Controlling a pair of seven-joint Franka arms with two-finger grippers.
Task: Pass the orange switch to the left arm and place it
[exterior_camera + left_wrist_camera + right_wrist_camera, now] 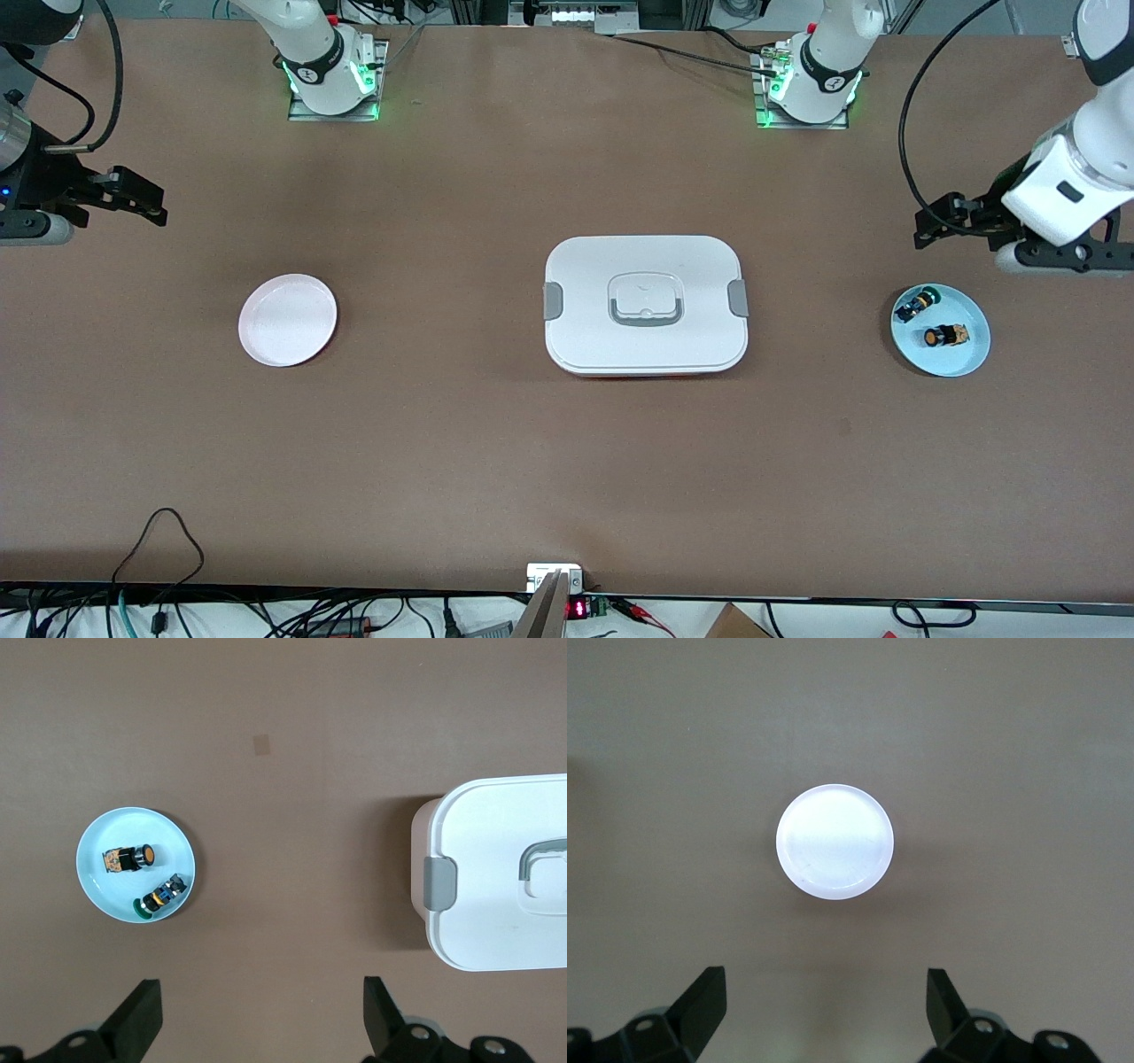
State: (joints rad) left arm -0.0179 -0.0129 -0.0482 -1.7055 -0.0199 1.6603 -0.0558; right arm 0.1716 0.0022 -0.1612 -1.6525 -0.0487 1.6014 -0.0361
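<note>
Nothing of the transfer looks done yet — the orange switch [944, 336] lies on its side in the light blue plate [970, 354] near the left arm's end of the desk [567, 461], beside a second small switch with a green cap [915, 304], which sits a little farther from the front camera on the same plate. In the left wrist view the orange switch [129, 858] shows its orange face and the green-capped one [159, 896] lies close by without clearly touching it.

The left end effector [946, 219] hangs in the air over the bare desk just beside the blue plate, on the side toward the robots' bases; its fingers [139, 1014] stand wide apart and hold nothing. The right end effector [133, 197] is up over the desk close to the edge at the right arm's end, fingers [704, 999] likewise spread wide and empty, with the pale pink plate [288, 319] lying empty near it.

The box [645, 304] sits closed in the middle of the desk, between the two plates — squarely in the straight line from one to the other.

What is left, by my reading, is the whole job: picking the orange switch rather than its green neighbour, carrying it past the box, handing it from one arm to the other, and setting it down, presumably on the pink plate.
</note>
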